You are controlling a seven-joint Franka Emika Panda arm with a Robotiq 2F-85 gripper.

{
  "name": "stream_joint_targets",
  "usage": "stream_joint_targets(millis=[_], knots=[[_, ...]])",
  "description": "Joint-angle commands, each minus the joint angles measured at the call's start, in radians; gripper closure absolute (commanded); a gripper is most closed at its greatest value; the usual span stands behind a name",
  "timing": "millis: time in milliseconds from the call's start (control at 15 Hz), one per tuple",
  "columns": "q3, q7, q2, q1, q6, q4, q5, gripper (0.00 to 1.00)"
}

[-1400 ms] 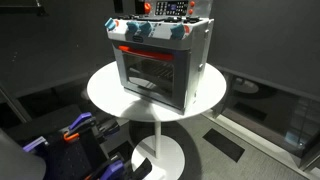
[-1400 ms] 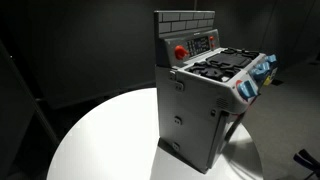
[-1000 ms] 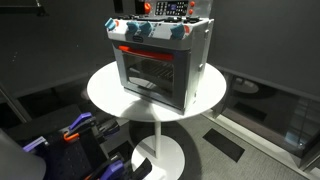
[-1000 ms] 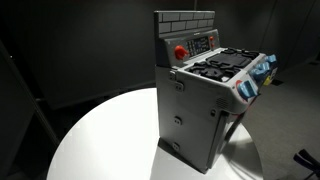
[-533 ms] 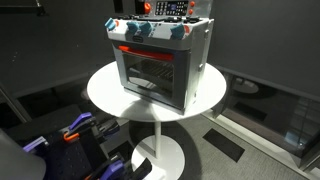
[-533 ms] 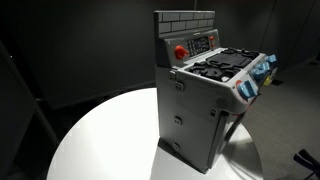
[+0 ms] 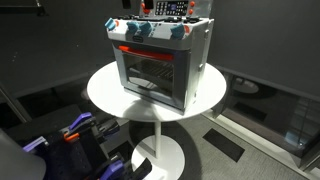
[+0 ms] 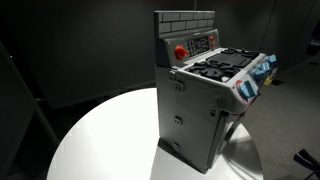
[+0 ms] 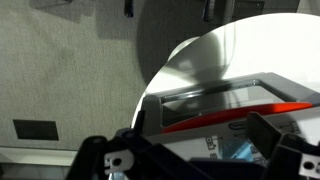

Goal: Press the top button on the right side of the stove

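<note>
The stove (image 7: 158, 62) stood upright near the middle of the round white table (image 7: 104, 92), seen in both exterior views, its grey side (image 8: 195, 110) plain. In the wrist view the pincer (image 9: 190, 152) hung off the stove's front (image 9: 240, 100), spread wide and holding nothing.

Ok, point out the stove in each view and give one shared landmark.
In an exterior view: stove at upper centre, front facing the camera.
In an exterior view: stove right of centre, seen side-on.
Wrist view: stove at lower right, only part of its front showing.
Shared landmark: the round white table beneath it.
</note>
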Motion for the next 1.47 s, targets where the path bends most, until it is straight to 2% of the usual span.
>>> stream_joint_targets(millis=[0,333,800,1400], knots=[[0.010,0.023,0.058,-0.001,0.053,0.064,0.000,0.00],[0.030,0.052,0.132,-0.005,0.163,0.123,-0.012,0.00],[0.062,0.161,0.258,-0.030,0.330,0.195,-0.072,0.00],[0.059,0.291,0.445,-0.046,0.362,0.353,-0.144,0.00]])
